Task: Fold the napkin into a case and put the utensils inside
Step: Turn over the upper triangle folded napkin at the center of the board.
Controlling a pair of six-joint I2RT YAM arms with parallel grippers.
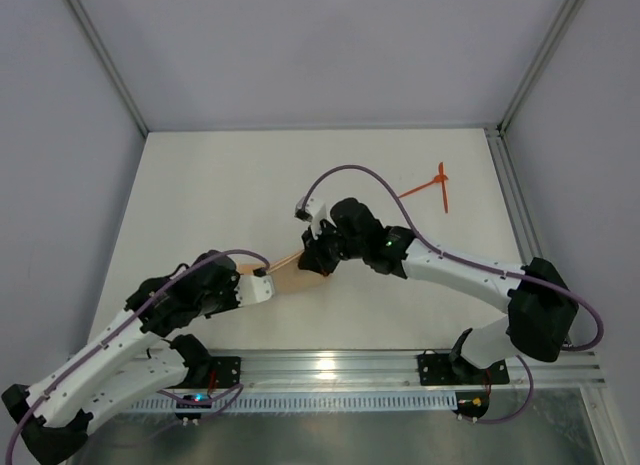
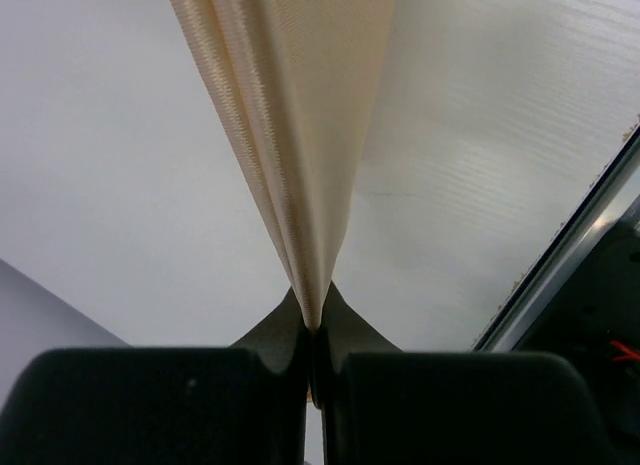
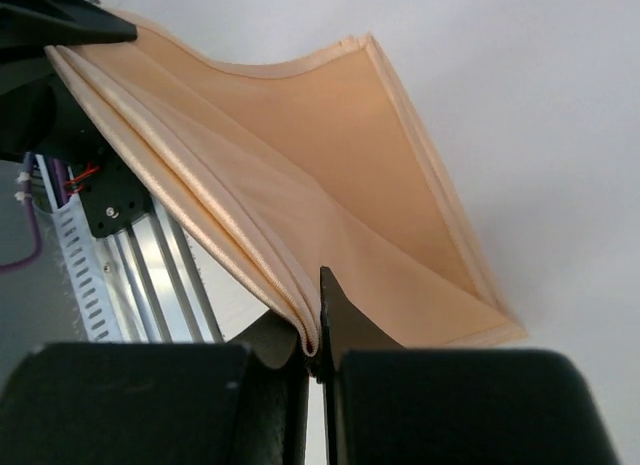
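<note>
**A:** How are the two arms posed?

**B:** The left arm (image 1: 105,350) comes from the near left corner and stretches up and inward, with its wrist low. The right arm (image 1: 470,275) sweeps in from the near right toward the middle, with its wrist bent downward. The two sets of fingers face each other over the middle of the worktop (image 1: 210,185).

**A:** And what are the fingers doing?

**B:** The left fingers (image 2: 265,335) are clenched on one end of the napkin (image 2: 290,135), with several layers pinched at their tips. The right fingers (image 3: 338,320) are pressed tight on the opposite end, at a folded corner.

**A:** What else is around them?

**B:** The utensils (image 1: 432,189) lie crossed on the worktop, well beyond the right fingers toward the far right and apart from the cloth. A purple cable (image 1: 350,168) arcs above the right fingers. A metal rail (image 1: 330,365) runs along the near edge, in front of both sets of fingers.

**A:** Which way does the napkin run?

**B:** Its long axis goes straight from the left fingers to the right fingers. Seen from overhead, it tilts slightly toward the far right. The napkin is folded into a layered strip, with the fold edges following that line. Away from the right fingers the layers fan apart. I cannot tell whether its lower edge touches the worktop.
</note>
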